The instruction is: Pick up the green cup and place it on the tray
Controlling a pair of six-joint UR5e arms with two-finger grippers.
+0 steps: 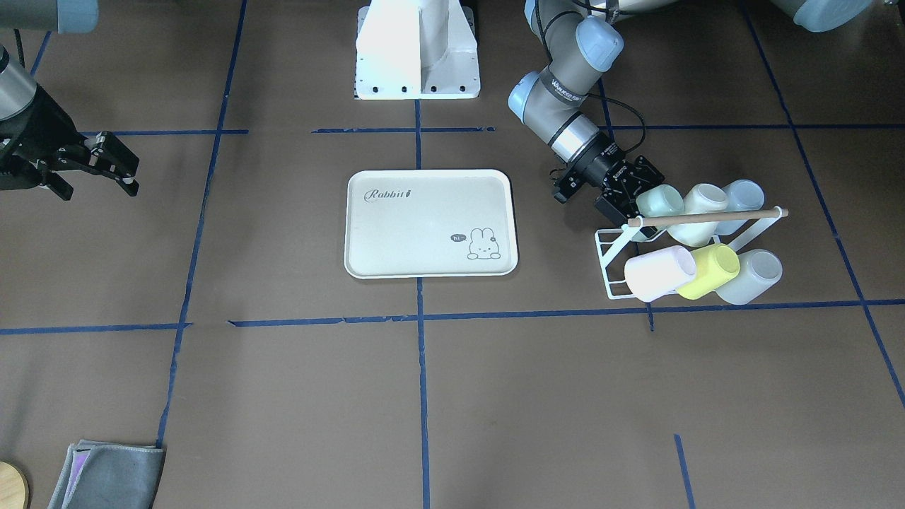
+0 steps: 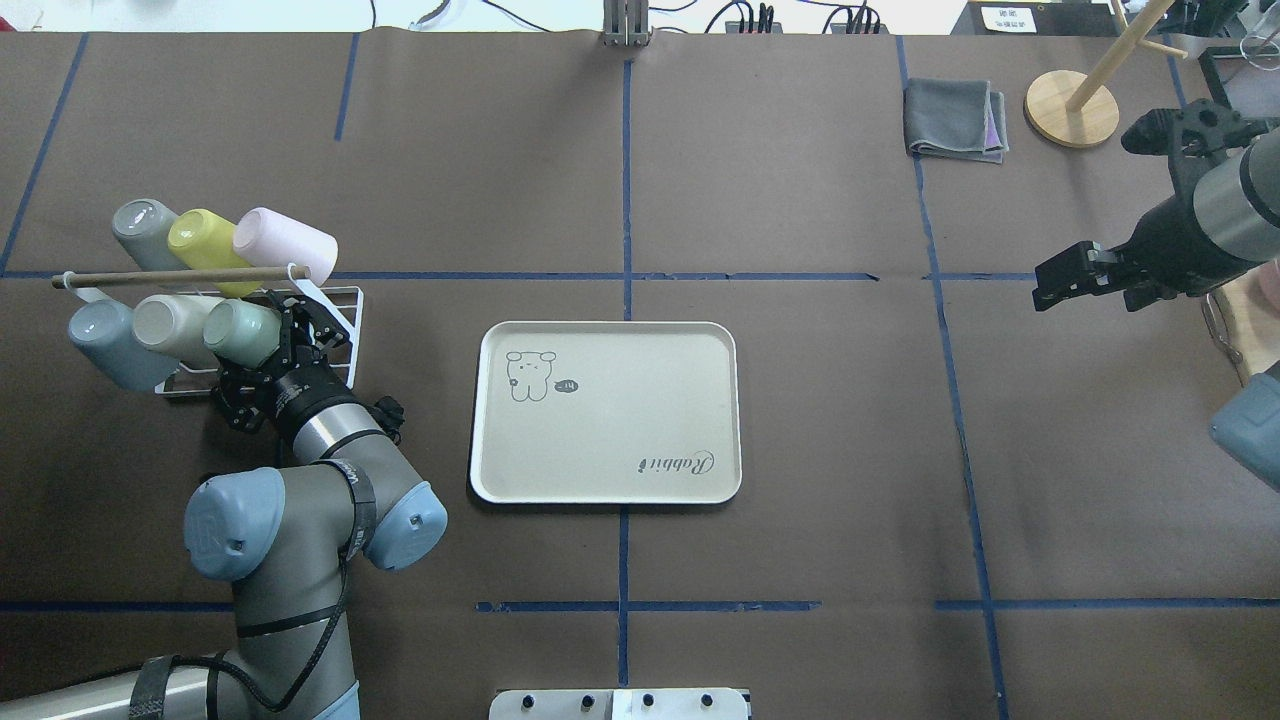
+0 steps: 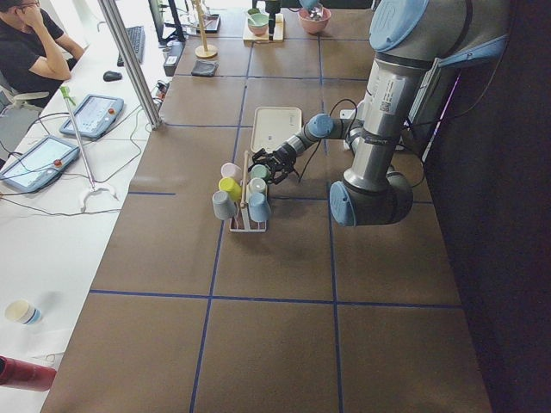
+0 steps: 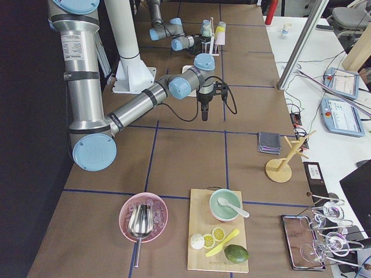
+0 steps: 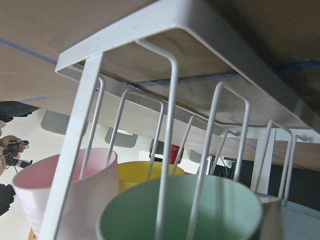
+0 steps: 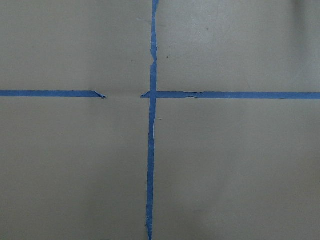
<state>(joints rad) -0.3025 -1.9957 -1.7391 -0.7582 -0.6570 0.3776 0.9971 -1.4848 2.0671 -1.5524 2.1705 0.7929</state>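
Observation:
The green cup (image 1: pixel 659 201) sits tilted on a white wire rack (image 1: pixel 609 244), at the end nearest the tray, and also shows in the overhead view (image 2: pixel 240 332). My left gripper (image 1: pixel 631 189) is at that cup with a jaw on either side, and it looks open. The left wrist view shows the green cup's mouth (image 5: pixel 180 215) close behind the rack wires (image 5: pixel 165 150). The cream tray (image 1: pixel 431 265) with the "Rabbit" print lies empty at the table's middle (image 2: pixel 600 490). My right gripper (image 1: pixel 95 185) hangs open and empty, far off over bare table.
The rack has a wooden rod (image 1: pixel 707 215) on top and also holds pink (image 1: pixel 659 272), yellow (image 1: pixel 713 268), cream and pale blue cups. A grey cloth (image 2: pixel 955 120) and a wooden stand (image 2: pixel 1070 108) sit at the far right corner.

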